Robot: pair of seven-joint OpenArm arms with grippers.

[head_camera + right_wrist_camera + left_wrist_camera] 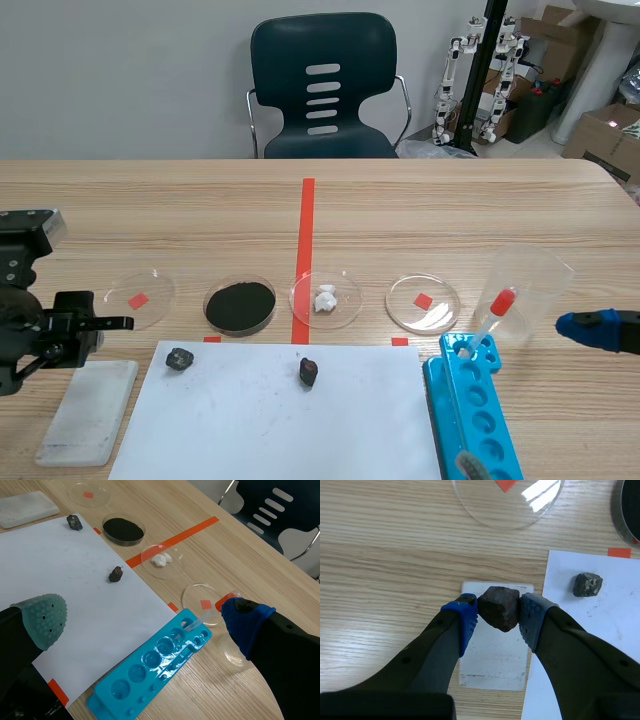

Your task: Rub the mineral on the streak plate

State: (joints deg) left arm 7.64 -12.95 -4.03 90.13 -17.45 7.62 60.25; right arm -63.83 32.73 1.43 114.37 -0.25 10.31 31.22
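While clamped in left gripper, lower dark mineral onto white streak plate directly beneath (contact uncertain); press firmly, drag straight, keep off white paper alongside. Right gripper: fingers wide apart, empty, near blue tray. Surface: wood-grain table. Room: dark chair, grey wall.

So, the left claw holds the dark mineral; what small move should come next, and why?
Probably lower the left claw straight down until the mineral touches the white streak plate. The claw is shut on the mineral, the plate lies right under it, and the plate looks almost unmarked, so rubbing seems not yet done.
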